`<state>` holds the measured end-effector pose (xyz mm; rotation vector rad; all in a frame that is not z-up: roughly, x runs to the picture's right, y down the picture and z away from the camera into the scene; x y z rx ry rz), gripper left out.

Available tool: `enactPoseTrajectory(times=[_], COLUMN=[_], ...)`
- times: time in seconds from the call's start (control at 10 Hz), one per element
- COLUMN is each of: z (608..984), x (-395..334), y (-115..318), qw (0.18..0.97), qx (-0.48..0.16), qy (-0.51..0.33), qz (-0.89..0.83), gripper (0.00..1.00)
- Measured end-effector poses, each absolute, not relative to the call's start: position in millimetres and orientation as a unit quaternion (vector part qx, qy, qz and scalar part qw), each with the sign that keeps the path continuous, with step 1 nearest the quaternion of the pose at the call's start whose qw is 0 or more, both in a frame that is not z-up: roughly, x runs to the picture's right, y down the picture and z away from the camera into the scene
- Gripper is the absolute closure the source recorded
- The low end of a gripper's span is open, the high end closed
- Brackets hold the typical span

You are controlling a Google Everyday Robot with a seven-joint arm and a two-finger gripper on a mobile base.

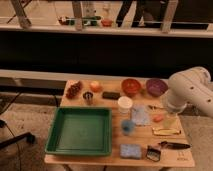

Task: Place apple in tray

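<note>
A green tray [80,131] of smooth, faintly glossy plastic is seen on a table [112,159] of pale, matt wood. The apple [95,86] is shown smooth-skinned, with a soft sheen. A small cup [88,96] is finished in shiny metal. An orange-red bowl [131,86] and a purple bowl [156,86] are glazed-looking. The arm [192,90] is cased in smooth white shell, and its gripper [171,111] is held well above the table's right side.
</note>
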<state>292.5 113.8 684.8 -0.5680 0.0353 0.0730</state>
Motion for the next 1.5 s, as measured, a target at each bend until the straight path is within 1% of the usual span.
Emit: enactPoseTrajectory(times=[0.5,0.8,1.3,1.5], z=[739.1,770.2,774.2,774.8], x=[248.5,222.3,217.7,216.2], y=[78.6,50.4,46.8,44.5], qw=[0.963,0.963,0.961,0.964], qx=[-0.269,-0.266,-0.272,-0.261], qy=[-0.023,-0.044,-0.046,-0.050], qz=[0.023,0.003,-0.001,-0.001], gripper=[0.20,0.20,0.20,0.20])
